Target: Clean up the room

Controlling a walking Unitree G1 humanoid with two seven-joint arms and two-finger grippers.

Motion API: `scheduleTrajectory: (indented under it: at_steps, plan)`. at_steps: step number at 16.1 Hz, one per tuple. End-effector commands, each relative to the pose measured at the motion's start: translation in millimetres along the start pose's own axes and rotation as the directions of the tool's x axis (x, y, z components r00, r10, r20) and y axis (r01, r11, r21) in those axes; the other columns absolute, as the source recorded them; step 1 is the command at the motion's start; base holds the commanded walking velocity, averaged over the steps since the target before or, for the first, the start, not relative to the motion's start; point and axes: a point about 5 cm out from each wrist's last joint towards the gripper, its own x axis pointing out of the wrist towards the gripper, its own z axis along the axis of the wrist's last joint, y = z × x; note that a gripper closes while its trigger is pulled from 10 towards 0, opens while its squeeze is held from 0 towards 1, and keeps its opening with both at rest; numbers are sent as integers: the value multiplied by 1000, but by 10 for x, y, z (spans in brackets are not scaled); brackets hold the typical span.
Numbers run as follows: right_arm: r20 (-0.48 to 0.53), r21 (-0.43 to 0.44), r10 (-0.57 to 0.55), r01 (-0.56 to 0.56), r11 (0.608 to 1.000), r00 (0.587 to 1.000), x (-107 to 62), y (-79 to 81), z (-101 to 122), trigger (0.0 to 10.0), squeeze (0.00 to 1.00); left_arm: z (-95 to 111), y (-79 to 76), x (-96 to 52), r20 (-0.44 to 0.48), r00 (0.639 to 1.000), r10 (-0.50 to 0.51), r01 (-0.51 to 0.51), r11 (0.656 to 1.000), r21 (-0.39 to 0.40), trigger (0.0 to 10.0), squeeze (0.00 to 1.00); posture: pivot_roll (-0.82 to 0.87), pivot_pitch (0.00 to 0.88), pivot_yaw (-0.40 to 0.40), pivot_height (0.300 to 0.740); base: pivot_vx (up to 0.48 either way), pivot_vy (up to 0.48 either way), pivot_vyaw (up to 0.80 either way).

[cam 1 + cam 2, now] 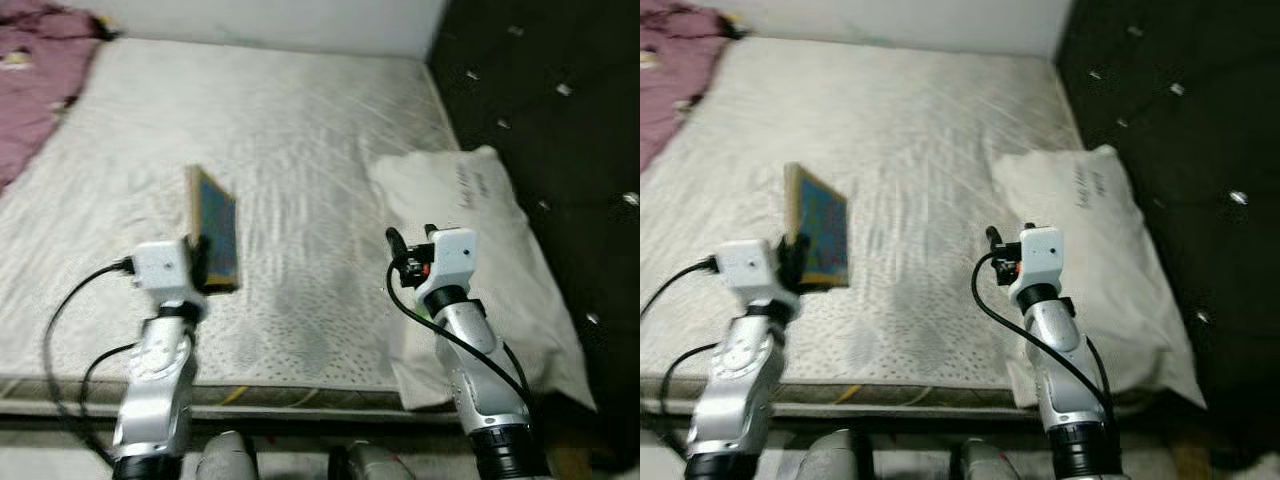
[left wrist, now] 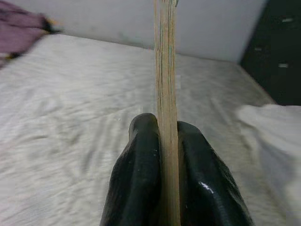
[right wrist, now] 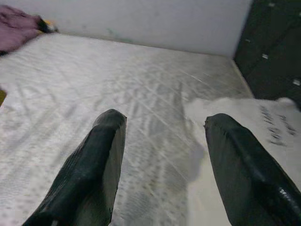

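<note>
Book [image 1: 213, 228], thin and flat with a blue cover and tan page edges, is the item in hand right now: the left gripper [image 2: 165, 141] is clamped on its lower edge, both black fingers [image 2: 136, 174] pressed against its two faces, so that it stands on edge above the bare mattress [image 1: 300, 130], clear of the surface. Seen from the head camera, it sits at about nine o'clock from the middle of the bed, near the front edge. The right gripper [image 3: 162, 136] hangs over the mattress at about four o'clock, its fingers spread wide with nothing between them, just beside the white pillow [image 1: 480, 250] that lies against the dark tufted headboard [image 1: 560, 120] at three o'clock. Up at eleven o'clock, in the far corner by the white wall [image 1: 280, 20], a crumpled purple cloth [image 1: 35, 70] lies on the mattress, with some small object beside it too blurred to identify. As a judgement, the tidying looks partly under way: the book is picked up but not yet put anywhere, no shelf or bin for it is in sight, and the purple cloth still waits to be folded or removed. The pillow sits askew and hangs over the front edge of the bed, so it probably wants straightening too.
</note>
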Motion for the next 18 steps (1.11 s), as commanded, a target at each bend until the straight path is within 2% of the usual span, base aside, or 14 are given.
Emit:
scheduleTrajectory:
  at_steps: [1,6,16,18]
  plan:
    - [8,-8,7,-7,1000,1000,12,0,70,10000,0,95,-21,5,39,999,-10,10,1000,7,10000,0,64,114,-51,740,0,0,0]
    - [14,-10,13,-13,1000,1000,18,19,92,10000,0,97,-4,37,27,1000,2,-2,1000,-7,10000,0,57,105,-45,740,0,0,0]
    - [12,-6,28,-28,1000,1000,44,31,103,10000,0,94,-4,79,17,1000,12,-12,1000,-20,10000,0,53,111,-47,622,0,0,0]
    - [9,-5,29,-29,1000,1000,50,28,100,10000,0,96,-4,88,17,1000,15,-15,1000,-22,10000,0,51,111,-48,613,0,0,0]
